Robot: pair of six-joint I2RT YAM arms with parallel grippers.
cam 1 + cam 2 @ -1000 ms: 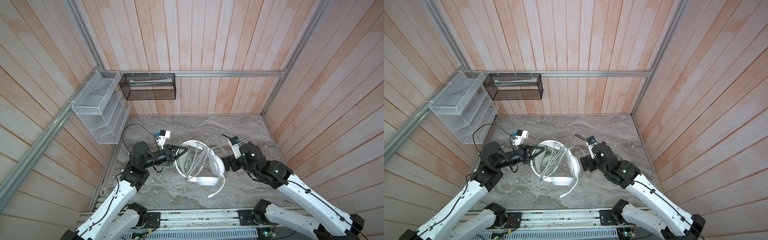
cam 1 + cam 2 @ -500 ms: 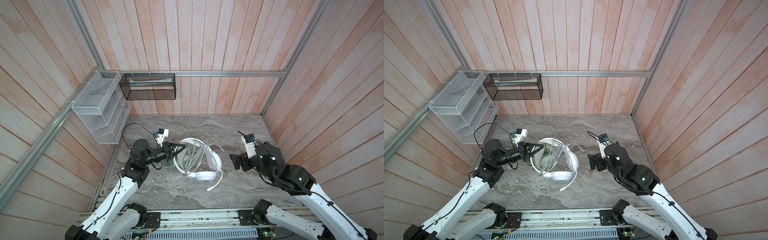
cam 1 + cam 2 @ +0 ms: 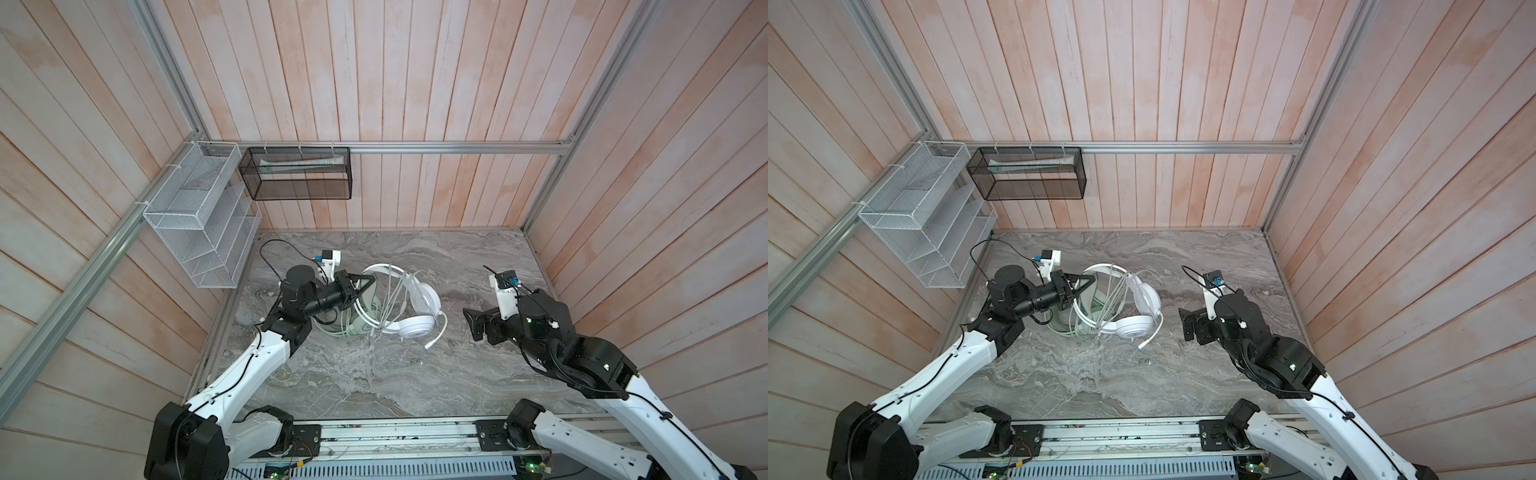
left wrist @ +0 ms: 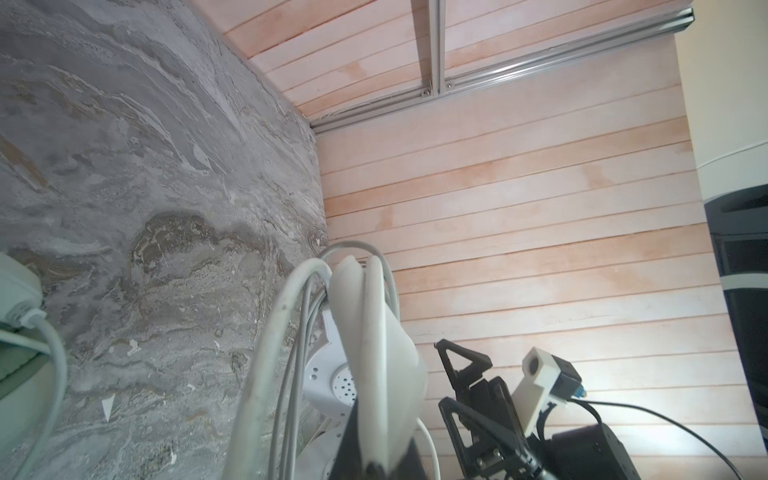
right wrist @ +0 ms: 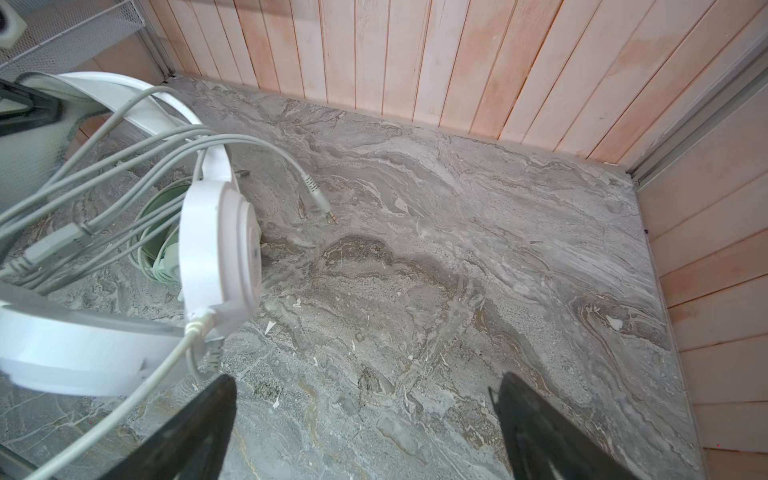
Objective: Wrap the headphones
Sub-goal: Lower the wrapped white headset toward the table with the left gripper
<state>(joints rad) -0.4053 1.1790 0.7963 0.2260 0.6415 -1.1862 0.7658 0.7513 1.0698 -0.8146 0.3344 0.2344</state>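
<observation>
The headphones are tangled left of the table's middle. The white headset point(image 3: 423, 297) point(image 3: 1144, 300) is held up above the mint-green one point(image 3: 360, 328) point(image 5: 156, 232). Grey cords point(image 3: 390, 299) loop over the headbands, and one plug point(image 5: 318, 199) hangs loose above the marble. My left gripper point(image 3: 366, 286) point(image 3: 1083, 286) is shut on a pale headband point(image 4: 374, 332), which stands up between its jaws. My right gripper point(image 3: 473, 328) point(image 3: 1187, 325) point(image 5: 365, 380) hovers open to the right of the white ear cup point(image 5: 220, 241), touching nothing.
A white wire rack point(image 3: 199, 232) hangs on the left wall and a black mesh basket point(image 3: 299, 178) on the back wall. Wooden walls close in the grey marble table point(image 3: 415, 382). The white boom mic point(image 3: 436, 337) points toward the front.
My right gripper has drawn back to the right, away from the white ear cup, and stays open. The headset has moved a little farther back. My left gripper keeps its hold.
</observation>
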